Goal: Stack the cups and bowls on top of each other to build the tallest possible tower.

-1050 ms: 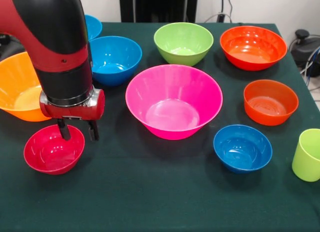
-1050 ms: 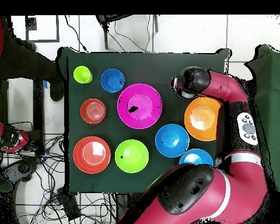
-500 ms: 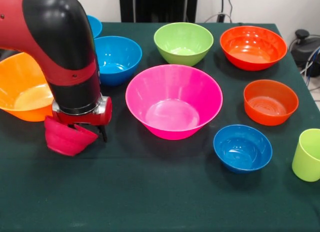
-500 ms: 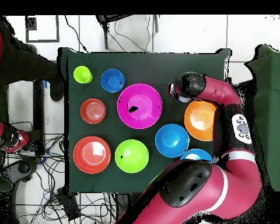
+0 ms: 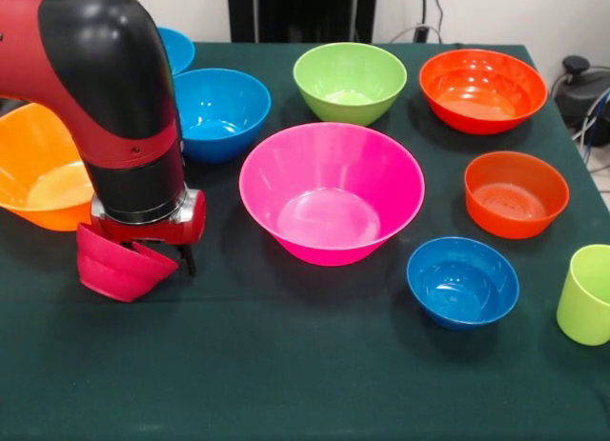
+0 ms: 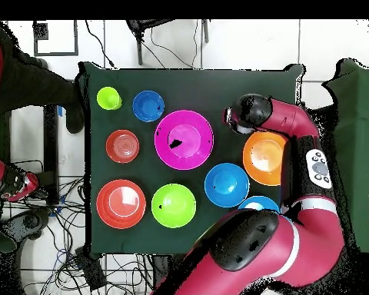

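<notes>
End effector [image 5: 152, 255] open, pressing against small crimson bowl [image 5: 119, 263]. Bowl tilted on side, directly beneath end effector, just beside large orange bowl [image 5: 38, 170], on tabletop [image 5: 286, 365].

Nine glossy round plastic bowls [image 5: 331, 189] showing: three blue, two red-orange, one pink, one green, one orange, one crimson. One lime-green plastic tumbler [image 5: 586, 294] standing.
</notes>
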Robot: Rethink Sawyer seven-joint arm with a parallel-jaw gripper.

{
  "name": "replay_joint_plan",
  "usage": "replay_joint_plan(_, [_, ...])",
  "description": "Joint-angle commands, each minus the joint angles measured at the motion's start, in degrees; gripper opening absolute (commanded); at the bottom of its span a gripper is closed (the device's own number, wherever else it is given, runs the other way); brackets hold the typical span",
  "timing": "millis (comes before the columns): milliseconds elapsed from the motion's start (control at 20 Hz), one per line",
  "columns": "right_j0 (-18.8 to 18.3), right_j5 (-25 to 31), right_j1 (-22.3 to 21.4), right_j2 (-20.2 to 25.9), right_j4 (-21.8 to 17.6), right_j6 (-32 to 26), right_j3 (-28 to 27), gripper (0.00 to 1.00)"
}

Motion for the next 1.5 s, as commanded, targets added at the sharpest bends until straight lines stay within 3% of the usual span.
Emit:
replay_joint_plan(50, [0.82, 0.03, 2.49, 1.76, -6.32, -12.93, -2.28, 1.00])
replay_joint_plan(500, [2.72, 1.97, -3.84, 0.79, -6.86, -10.95, 0.05, 1.00])
replay_joint_plan(850, [5.48, 6.33, -6.50, -0.37, -5.89, -8.28, -1.13, 1.00])
replay_joint_plan(1300, [6.60, 7.40, -4.04, 0.14, -5.20, -7.78, -4.22, 1.00])
replay_joint_plan(1500, [5.34, 6.50, -3.37, 0.21, -4.97, -8.63, -3.62, 1.00])
